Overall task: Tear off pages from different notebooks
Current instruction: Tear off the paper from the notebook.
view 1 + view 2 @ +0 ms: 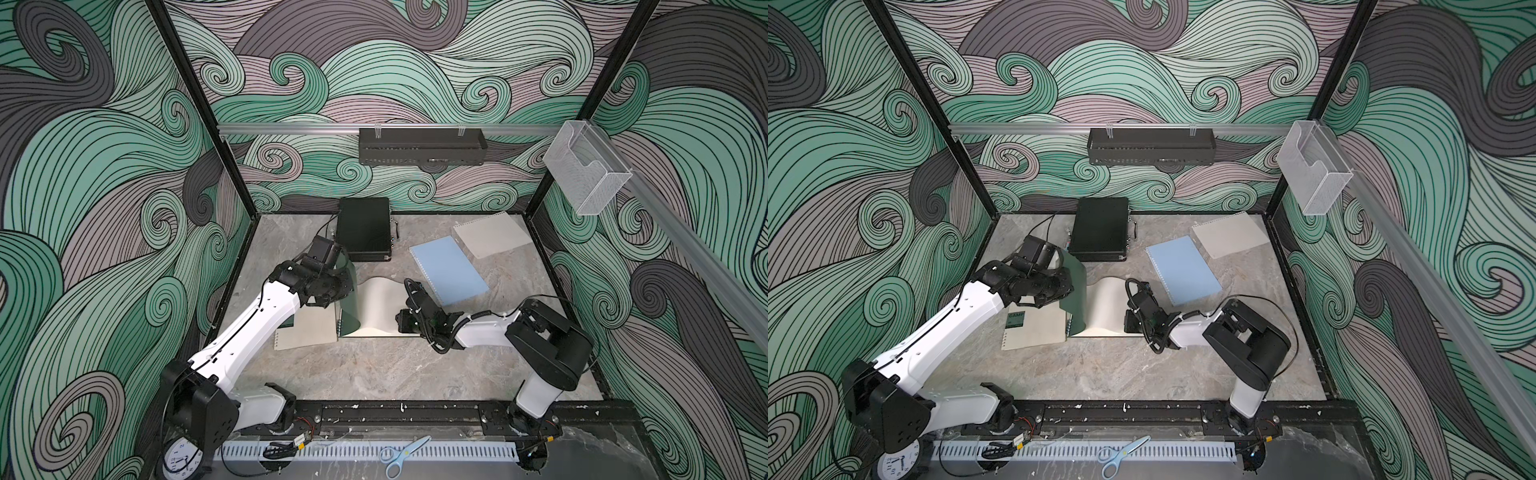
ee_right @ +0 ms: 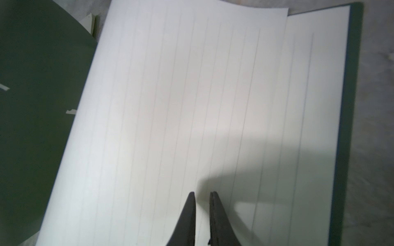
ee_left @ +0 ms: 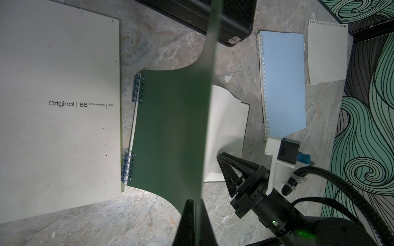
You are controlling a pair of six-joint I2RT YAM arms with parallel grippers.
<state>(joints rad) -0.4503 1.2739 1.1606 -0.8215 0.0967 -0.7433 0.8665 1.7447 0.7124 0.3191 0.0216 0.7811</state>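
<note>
Seen in both top views, the dark green notebook (image 1: 374, 328) lies open at the middle of the table (image 1: 374, 374); its spine faces 9 o'clock. The left pincer (image 3: 194, 204) is clamped on the free edge of the green cover (image 3: 170, 127); it holds that cover up off the pages in a standing curve. Under it the top lined page (image 2: 191, 95) bows upward in a hump while attached at the spine side. The right pincer (image 2: 202, 193) comes in from 3 o'clock with its tips down on this page near the outer edge; the wrist view shows its jaws only a narrow slit apart; whether a sheet is pinched between them I cannot tell.

The beige notebook (image 1: 1034, 328) lies flat just beside the green one at its 9 o'clock, partly under the left arm; its green label (image 1: 1016, 321) sits at the corner toward 9 o'clock. The light blue notebook (image 1: 449, 270) lies closed and turned askew at 1 o'clock from the centre, near the right arm's wrist. A loose page (image 1: 490, 235) with punched holes along one edge lies further out at 1 o'clock, in the far right corner, just beside the blue notebook. A black case (image 1: 365, 232) stands against the back wall at 12 o'clock; a pair of scissors (image 1: 401, 455) lies off the table at 6 o'clock.
</note>
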